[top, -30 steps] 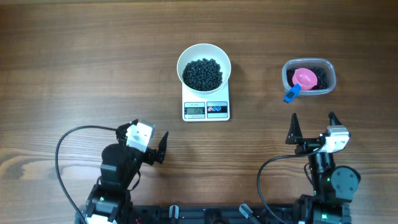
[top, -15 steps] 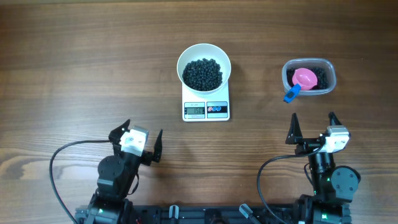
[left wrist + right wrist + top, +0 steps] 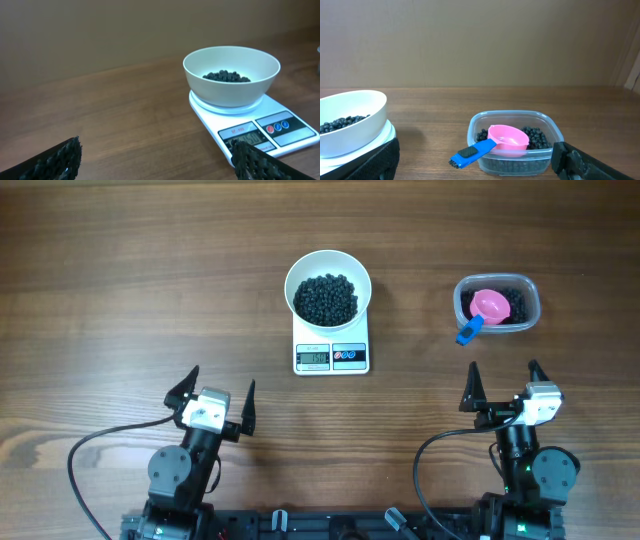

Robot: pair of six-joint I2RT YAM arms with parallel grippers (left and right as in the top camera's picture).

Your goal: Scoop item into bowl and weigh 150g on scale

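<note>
Midway across the table (image 3: 120,280), the bowl (image 3: 328,260) sits on the far half of the scale (image 3: 332,352), with a dark heap of beans (image 3: 326,299) covering its bottom. The display on the scale's front edge is lit, but I cannot read the figure for certain. Toward the right edge, more beans lie in a clear tub (image 3: 535,295). The pink scoop (image 3: 489,306) rests on them, its blue handle poking over the tub's near-left corner.

Along the near edge, the left gripper (image 3: 222,378) and right gripper (image 3: 502,370) each stand with jaws spread wide and nothing between them. The bowl lies ahead and to the right of the left jaws, well apart. The tub lies straight ahead of the right jaws, nearer but not touched.

I judge the beans hard, light and quick to roll, nothing for bare fingers. They go by the scoop, taken at its flat blue handle. The bowl looks stiff and smooth, likely slick at the wall. Its rim is the place to pinch, though any touch would upset the reading. From the heap in the bowl, I judge the weighing done or nearly so.
</note>
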